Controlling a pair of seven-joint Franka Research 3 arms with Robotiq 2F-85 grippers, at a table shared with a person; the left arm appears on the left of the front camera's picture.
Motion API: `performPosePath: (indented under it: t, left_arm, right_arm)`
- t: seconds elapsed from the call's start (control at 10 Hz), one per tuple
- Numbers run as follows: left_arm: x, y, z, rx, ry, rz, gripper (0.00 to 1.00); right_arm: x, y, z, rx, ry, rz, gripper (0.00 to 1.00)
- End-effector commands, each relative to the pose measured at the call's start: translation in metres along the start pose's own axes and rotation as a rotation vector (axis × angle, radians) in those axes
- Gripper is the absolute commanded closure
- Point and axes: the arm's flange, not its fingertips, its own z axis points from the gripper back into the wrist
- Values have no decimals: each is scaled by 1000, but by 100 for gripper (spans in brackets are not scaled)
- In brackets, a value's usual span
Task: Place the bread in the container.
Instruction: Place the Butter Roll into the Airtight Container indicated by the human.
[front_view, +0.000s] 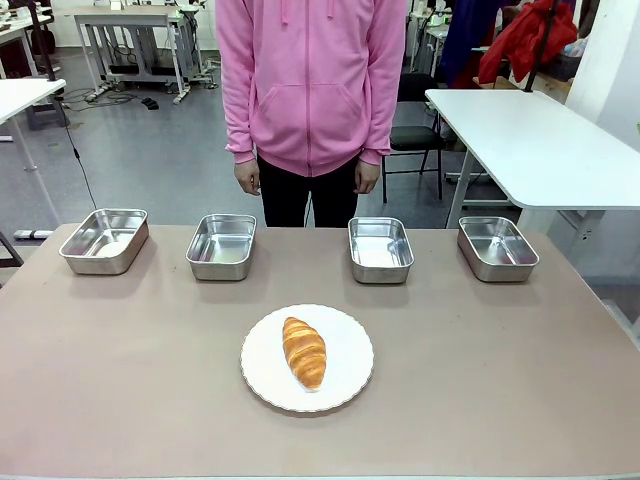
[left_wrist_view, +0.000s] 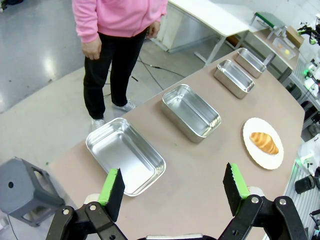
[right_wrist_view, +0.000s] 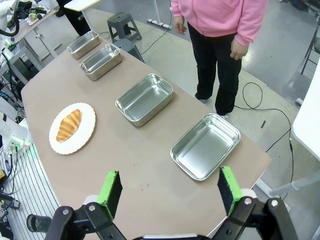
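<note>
A golden-brown croissant, the bread (front_view: 304, 352) (left_wrist_view: 264, 142) (right_wrist_view: 68, 125), lies on a round white plate (front_view: 345, 380) at the table's front middle. Along the far edge four look-alike steel pans stand in a row; nothing marks which is the container: (front_view: 104, 240), (front_view: 222, 246), (front_view: 380, 249), (front_view: 497, 248). All are empty. My left gripper (left_wrist_view: 173, 187) hangs open high above the table's left end, short of the leftmost pan (left_wrist_view: 125, 155). My right gripper (right_wrist_view: 170, 189) hangs open above the right end, near the rightmost pan (right_wrist_view: 205, 145).
A person in a pink hoodie (front_view: 312, 80) stands behind the table's far edge, hands (front_view: 247, 178) hanging at the sides. A grey stool (left_wrist_view: 20, 190) stands on the floor off the left end. A white table (front_view: 540, 140) is at the back right.
</note>
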Motion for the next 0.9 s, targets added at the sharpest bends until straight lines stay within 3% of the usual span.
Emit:
performPosePath:
  t: [0.0, 0.8]
  left_arm:
    - [0, -1, 1, -10, -12, -8, 0]
    - [0, -1, 1, -10, -12, -8, 0]
  right_arm:
    - [2, 1, 0, 2, -4, 5, 0]
    - [2, 1, 0, 2, -4, 5, 0]
